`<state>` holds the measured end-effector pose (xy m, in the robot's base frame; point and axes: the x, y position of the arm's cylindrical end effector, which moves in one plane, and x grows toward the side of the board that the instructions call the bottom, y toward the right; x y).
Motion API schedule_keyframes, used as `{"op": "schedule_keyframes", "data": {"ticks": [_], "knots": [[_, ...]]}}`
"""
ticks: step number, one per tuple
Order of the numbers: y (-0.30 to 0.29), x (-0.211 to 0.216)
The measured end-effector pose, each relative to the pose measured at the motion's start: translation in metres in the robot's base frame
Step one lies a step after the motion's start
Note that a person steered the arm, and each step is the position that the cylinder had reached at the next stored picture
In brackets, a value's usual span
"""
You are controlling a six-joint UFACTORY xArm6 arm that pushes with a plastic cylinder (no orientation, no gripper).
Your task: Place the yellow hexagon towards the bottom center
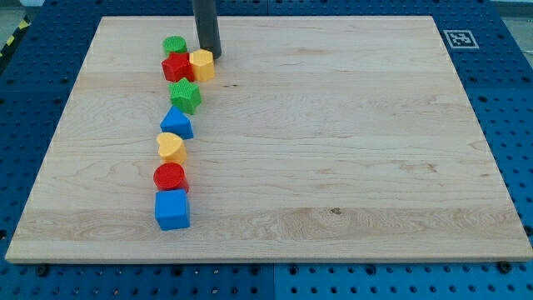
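The yellow hexagon (202, 64) sits near the view's top left of the wooden board (350, 142), touching a red star-like block (177, 67) on its left. My tip (209, 53) stands just above and slightly right of the yellow hexagon, touching or nearly touching its upper edge. A green round block (174, 46) lies above the red one.
Below the hexagon a column of blocks runs down the view's left: a green star (186, 97), a blue triangle (176, 123), a yellow heart (171, 147), a red cylinder (170, 177) and a blue cube (172, 209). A marker tag (458, 38) sits at the top right corner.
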<state>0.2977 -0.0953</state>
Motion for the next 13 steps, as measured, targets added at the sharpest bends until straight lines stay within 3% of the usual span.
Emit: {"op": "schedule_keyframes", "data": {"ticks": [3, 5, 8, 9, 11, 12, 13], "knots": [[-0.032, 0.036], [-0.017, 0.094], [0.110, 0.097], [0.118, 0.083], [0.199, 0.057], [0.222, 0.059], [0.210, 0.082]]}}
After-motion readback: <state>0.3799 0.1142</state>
